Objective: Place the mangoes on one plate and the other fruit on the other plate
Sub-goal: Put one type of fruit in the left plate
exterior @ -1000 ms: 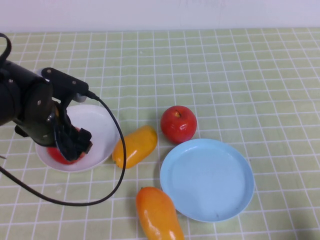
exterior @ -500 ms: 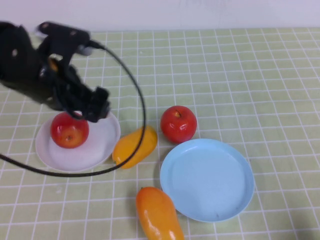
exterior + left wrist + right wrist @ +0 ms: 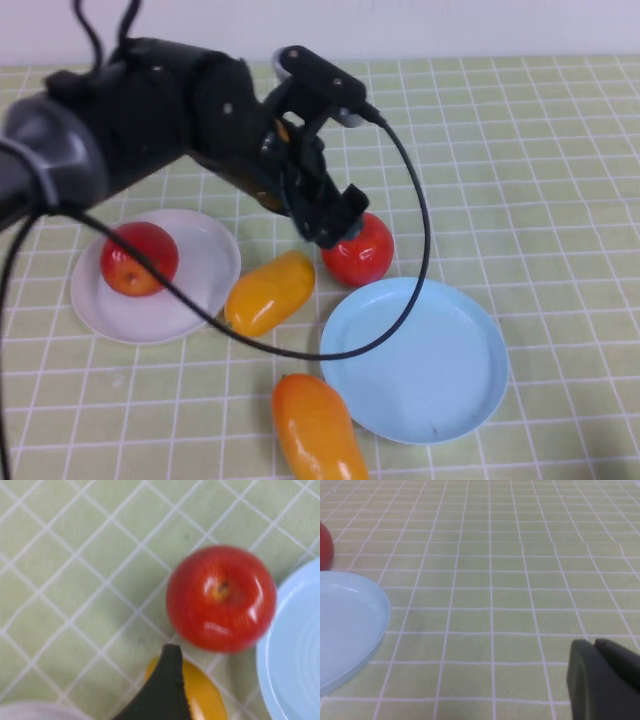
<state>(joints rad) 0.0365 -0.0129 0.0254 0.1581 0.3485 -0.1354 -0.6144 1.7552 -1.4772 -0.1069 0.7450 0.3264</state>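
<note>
**Left gripper above the loose apple; one apple on the white plate**

The left gripper (image 3: 335,225) hangs directly over the second apple (image 3: 360,250), on the green checked tablecloth (image 3: 520,150). It carries nothing; its finger spacing cannot be told, since the left wrist view shows only one dark fingertip (image 3: 162,690). The right gripper (image 3: 602,682) sits low over bare cloth, apparently closed. Outward: the first apple (image 3: 138,258) rests on the white plate (image 3: 200,290). One mango (image 3: 268,292) lies between the plates; the other mango (image 3: 315,425) touches the empty blue plate (image 3: 415,360).
</note>
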